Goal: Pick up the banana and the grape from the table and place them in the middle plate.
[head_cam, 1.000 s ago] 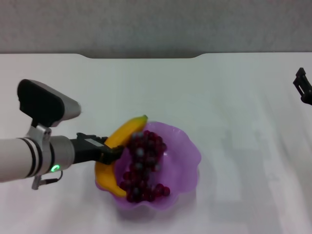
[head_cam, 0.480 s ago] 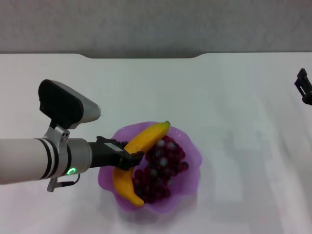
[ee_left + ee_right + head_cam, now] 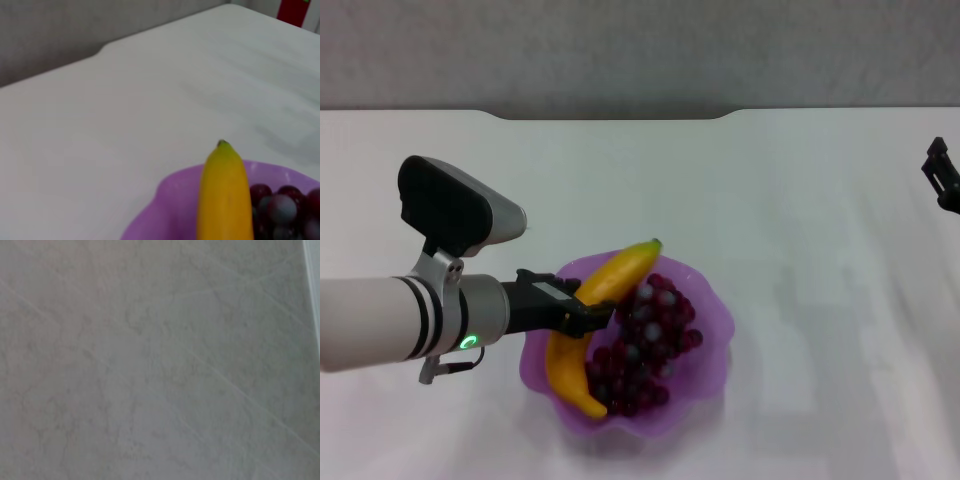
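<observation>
a plain white table [image 3: 790,200] runs wide under me, smooth and matte, with a dark notched back edge and a grey wall behind it. the middle plate [image 3: 712,318] sits toward the front edge, a little left of centre: translucent purple, bowl-like, its rim wavy and scalloped. the grape [image 3: 645,340] already lies inside it, a long heap of small round dark red-purple berries, some with a greyish bloom. the banana [image 3: 588,320] curves along the plate's left side, smooth yellow-orange, its dark tip over the back rim and its lower end down inside the bowl. my left gripper [image 3: 582,315] is opening around the banana's middle, right over the plate's left rim. so i judge the work nearly finished: both fruits are in the plate, and only letting go fully and backing out is left. my right gripper [image 3: 942,177] is parked by the table's right edge; i cannot tell how its fingers stand.
</observation>
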Robot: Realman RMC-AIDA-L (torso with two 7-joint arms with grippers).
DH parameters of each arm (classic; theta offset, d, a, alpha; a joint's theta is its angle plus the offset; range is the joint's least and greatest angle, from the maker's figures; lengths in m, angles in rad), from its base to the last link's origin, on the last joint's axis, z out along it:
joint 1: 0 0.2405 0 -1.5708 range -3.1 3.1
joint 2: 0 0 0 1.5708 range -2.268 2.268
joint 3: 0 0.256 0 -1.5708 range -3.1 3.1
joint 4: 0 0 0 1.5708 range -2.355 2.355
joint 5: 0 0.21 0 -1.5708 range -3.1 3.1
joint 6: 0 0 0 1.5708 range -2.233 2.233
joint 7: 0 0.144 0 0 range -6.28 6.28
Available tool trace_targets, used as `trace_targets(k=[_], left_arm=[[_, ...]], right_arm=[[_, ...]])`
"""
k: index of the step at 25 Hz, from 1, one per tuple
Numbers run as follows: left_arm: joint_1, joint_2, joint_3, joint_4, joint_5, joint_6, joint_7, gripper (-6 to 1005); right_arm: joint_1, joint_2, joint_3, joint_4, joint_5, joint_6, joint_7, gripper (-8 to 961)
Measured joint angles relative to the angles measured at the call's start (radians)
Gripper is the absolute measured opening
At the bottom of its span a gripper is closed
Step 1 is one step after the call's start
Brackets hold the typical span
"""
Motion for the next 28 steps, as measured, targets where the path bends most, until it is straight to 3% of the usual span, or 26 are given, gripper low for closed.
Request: trace_targets(k=[8,13,28], left_arm=[[-0.011,0.000,0.015,0.005,-0.009,0.013,0.000,604],[-0.017,0.000,0.016,0.010,-0.018,0.014,0.010,841],[-0.013,0.002,-0.017,0.018,-0.077,0.249,0.040,891]], right_arm=[[-0.001,-0.001,0.000,0.001,0.000,-0.001,0.000,802],[0.001,-0.002,0.000,0.007,0.000,-0.001,0.000,802],[0.003,-0.002,0.000,0.009,0.000,-0.001,-0.001,802]])
